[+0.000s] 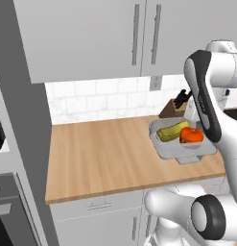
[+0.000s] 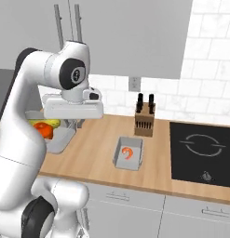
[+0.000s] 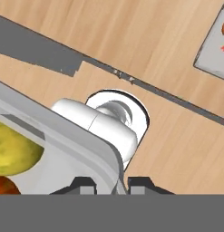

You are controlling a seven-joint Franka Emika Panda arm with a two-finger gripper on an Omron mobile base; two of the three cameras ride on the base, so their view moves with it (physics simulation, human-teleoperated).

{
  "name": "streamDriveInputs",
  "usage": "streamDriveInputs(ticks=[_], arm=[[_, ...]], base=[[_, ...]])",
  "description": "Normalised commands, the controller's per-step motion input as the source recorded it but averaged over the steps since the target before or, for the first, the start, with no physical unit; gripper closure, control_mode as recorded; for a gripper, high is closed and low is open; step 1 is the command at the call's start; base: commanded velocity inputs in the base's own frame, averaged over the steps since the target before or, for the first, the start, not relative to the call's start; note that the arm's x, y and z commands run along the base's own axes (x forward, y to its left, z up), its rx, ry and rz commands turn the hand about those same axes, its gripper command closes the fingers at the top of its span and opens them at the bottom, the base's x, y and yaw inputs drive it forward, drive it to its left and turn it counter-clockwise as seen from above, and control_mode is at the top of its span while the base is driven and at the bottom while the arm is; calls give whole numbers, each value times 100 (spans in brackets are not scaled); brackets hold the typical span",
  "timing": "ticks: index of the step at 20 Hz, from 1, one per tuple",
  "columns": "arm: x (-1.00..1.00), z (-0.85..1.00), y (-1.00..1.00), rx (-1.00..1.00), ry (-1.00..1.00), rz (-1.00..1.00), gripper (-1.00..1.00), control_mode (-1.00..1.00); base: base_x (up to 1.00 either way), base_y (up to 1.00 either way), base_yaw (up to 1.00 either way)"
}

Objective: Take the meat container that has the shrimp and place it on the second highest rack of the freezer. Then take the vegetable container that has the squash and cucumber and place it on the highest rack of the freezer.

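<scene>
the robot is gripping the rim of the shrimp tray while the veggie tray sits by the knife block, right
Not quite. The gripper is closed on the rim of the vegetable tray holding the squash and cucumber, as the hand view shows. The shrimp tray is the one by the knife block, untouched, in the right base view.

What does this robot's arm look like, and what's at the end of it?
The arm is glossy white with rounded, tube-like segments and black joint bands, one carrying a small round white mark. It ends in a boxy white hand with a gripper of two small dark fingertips. No loose cables show.
</scene>
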Motion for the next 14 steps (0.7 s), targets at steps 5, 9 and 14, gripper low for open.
streamDriveInputs(ticks=[5,9,14], arm=[[0,0,0,0,0,0,100,100],[0,0,0,0,0,0,100,100],[0,0,0,0,0,0,100,100]], base=[[-43,0,11],[0,1,74],[10,0,100]])
